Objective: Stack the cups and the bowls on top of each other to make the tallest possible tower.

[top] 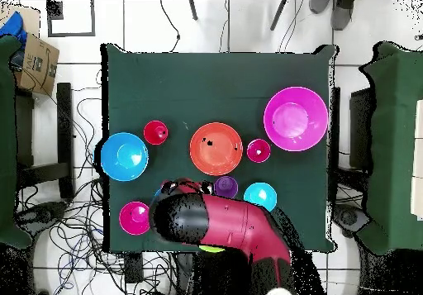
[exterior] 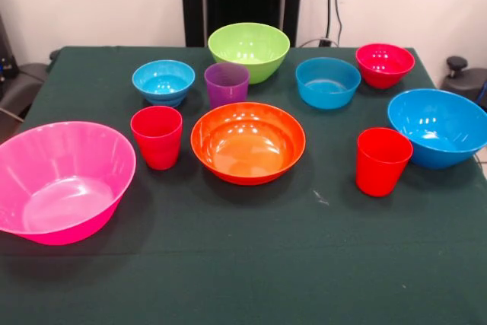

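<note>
Bowls and cups are all sitting mouth-up and apart on the green table (exterior: 243, 279), so you are looking at a layout with no tower begun; every piece is resting directly on the cloth.

Nearest the camera in the front view, the large pink bowl (exterior: 65, 180) is sitting upright at the left. Behind it, the orange bowl (exterior: 247, 142) is sitting mid-table between the two red cups (exterior: 157, 136) (exterior: 383, 160), with the large blue bowl (exterior: 441, 127) just beside the right-hand cup. Further back, the purple cup (exterior: 227, 84) is standing between the two small blue bowls (exterior: 163, 81) (exterior: 327, 81). The small red-magenta bowl (exterior: 384, 64) and the lime green bowl (exterior: 249, 51) are sitting farthest.

I am judging the spacing as deliberate: each piece is getting room for a clean approach from above.

In the overhead view the arm (top: 223, 226) is hanging over the robot's edge of the table, covering the lime green bowl and part of one small blue bowl. The gripper is sitting somewhere under its dark end; you cannot tell how wide it is standing, but it is not carrying anything.
</note>
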Tool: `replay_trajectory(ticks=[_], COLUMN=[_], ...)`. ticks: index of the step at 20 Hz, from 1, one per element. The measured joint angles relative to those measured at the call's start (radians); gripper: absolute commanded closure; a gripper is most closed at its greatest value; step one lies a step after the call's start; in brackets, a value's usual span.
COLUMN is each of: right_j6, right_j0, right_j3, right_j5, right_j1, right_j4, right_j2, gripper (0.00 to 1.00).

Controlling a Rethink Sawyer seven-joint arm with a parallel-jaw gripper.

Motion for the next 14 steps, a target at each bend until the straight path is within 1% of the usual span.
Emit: replay_trajectory(ticks=[6, 14], right_j6=[0.000, 0.000], right_j0=[-0.001, -0.012], right_j3=[-0.085, -0.134], right_j5=[0.000, 0.000], right_j1=[0.115, 0.223], right_j4=[-0.047, -0.099], right_j2=[0.002, 0.009], gripper=[0.00, 0.00])
